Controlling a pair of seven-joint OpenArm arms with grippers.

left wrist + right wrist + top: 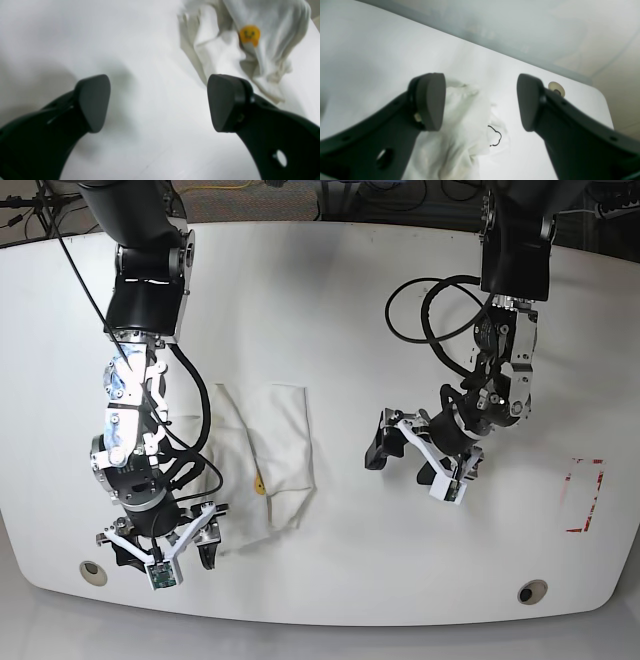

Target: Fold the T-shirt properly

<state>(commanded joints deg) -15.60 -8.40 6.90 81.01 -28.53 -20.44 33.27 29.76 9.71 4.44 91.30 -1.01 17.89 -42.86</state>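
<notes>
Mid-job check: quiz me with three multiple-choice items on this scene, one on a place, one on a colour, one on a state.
1. In the base view, the T-shirt lies:
A. near the right gripper
B. under the left gripper
C. on the red marking

2. The shirt's emblem is:
A. blue
B. yellow-orange
C. green

3. The two grippers are:
A. both open
B. both shut on cloth
C. one open, one shut

Answers:
1 A, the cloth sits beside that arm, apart from the other.
2 B, left wrist view shows it.
3 A, both wrist views show wide gaps, nothing held.
</notes>
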